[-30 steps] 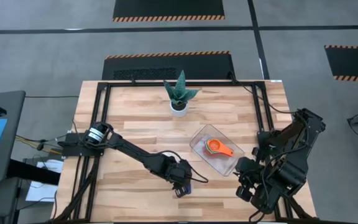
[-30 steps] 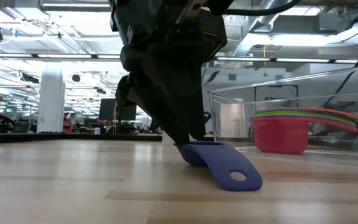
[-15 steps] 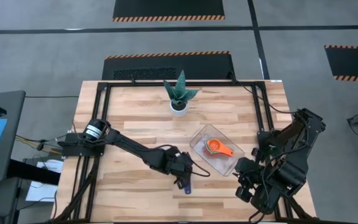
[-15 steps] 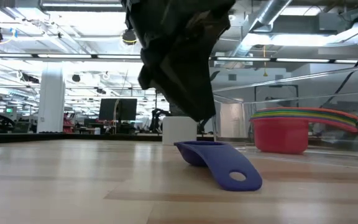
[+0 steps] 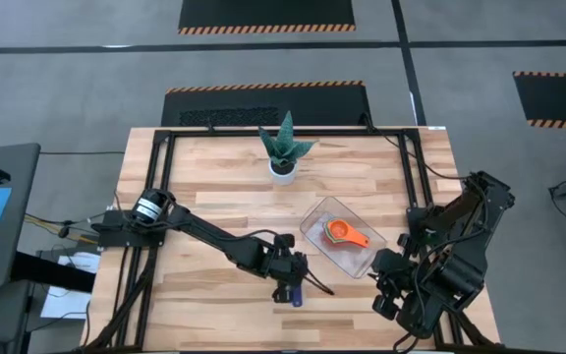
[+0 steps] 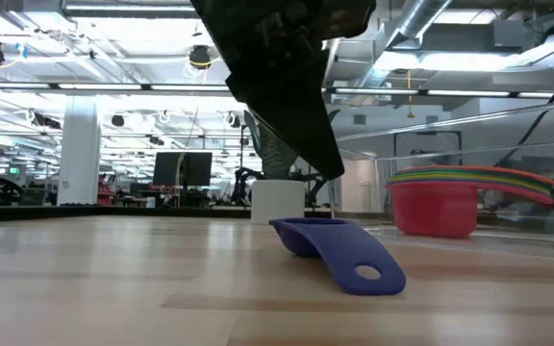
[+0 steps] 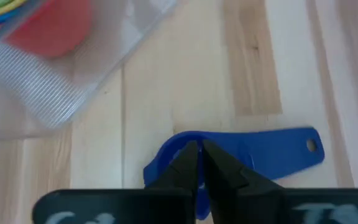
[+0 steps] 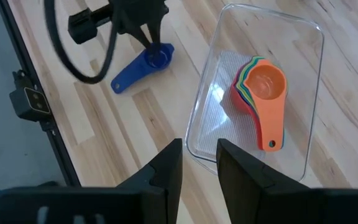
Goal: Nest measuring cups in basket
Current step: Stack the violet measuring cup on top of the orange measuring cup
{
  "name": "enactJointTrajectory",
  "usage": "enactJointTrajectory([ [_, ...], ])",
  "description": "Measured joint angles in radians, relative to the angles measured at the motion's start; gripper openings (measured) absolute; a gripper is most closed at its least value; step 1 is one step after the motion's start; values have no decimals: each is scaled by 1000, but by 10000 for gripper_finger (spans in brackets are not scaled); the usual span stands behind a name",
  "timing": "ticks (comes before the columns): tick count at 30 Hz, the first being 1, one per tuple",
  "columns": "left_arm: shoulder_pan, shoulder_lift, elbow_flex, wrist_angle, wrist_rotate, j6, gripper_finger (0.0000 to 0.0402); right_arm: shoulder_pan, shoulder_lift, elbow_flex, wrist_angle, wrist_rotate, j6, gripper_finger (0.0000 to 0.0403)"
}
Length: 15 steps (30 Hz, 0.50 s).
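Observation:
A dark blue measuring cup rests on its bowl near the table's front edge, its handle slanting down to the wood. My left gripper hangs shut just above the cup's bowl, clear of it. The clear basket stands to the right and holds a nested stack of cups, orange on top and red at the bottom. My right gripper waits open above the basket's near right corner.
A white pot with a green spiky plant stands at the far middle of the table. A black frame runs along the table's edges. Bare wood lies left of the blue cup.
My left gripper has risen off the blue cup, where its fingers stood a second ago, and has gone a little toward the table's right edge. The cup lies where it was.

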Motion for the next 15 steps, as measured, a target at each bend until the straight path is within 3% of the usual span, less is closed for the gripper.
enactJointTrajectory([
  [7, 1, 0, 0, 0, 55, 197, 0, 0, 0, 0, 0, 0, 0, 122],
  [15, 5, 1, -27, 0, 73, 305, 0, 0, 0, 0, 0, 0, 0, 122],
])
